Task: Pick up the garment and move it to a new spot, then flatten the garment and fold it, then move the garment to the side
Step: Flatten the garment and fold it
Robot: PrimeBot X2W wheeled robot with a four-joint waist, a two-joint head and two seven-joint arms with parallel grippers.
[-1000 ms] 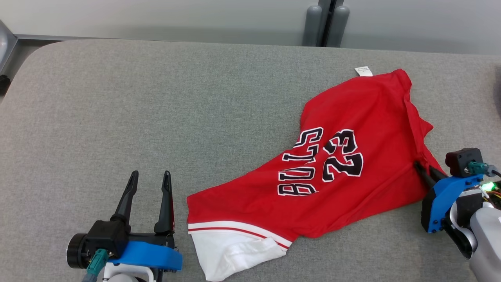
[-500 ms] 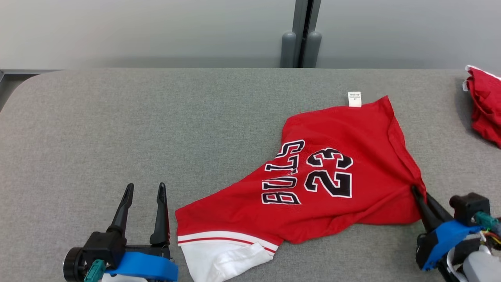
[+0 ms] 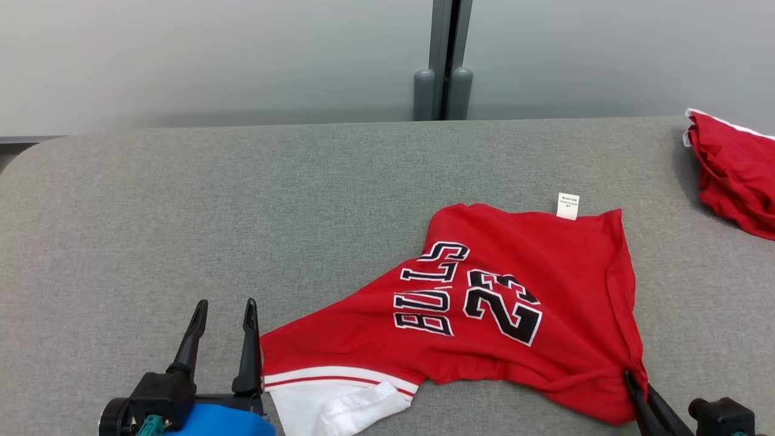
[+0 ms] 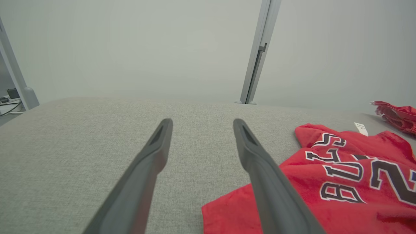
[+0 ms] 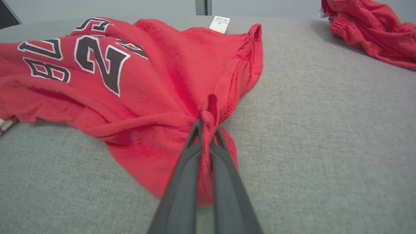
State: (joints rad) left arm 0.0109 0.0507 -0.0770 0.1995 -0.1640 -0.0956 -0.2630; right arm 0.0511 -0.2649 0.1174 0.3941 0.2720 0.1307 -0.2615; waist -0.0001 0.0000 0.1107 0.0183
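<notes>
This looks like a lab or test room rather than a home. A broad desk (image 3: 181, 200) covered in grey fabric, with a rounded corner, stands against plain pale wall panels (image 3: 181, 54) joined by a grey metal post (image 3: 437, 36). The left wrist view shows a second post (image 4: 14, 71) with loose cables (image 4: 6, 110) at its foot. The desk carries a red jersey (image 3: 545, 272) and a crumpled red heap (image 3: 732, 175).

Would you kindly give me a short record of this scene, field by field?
surface: grey fabric table
garment: red jersey, rumpled, lettering up, white label at far edge
right arm: right gripper shut on a pinch of the jersey's near right edge
left arm: left gripper open, empty, beside the jersey's white-trimmed end
other: second red garment, bunched, far right
</notes>
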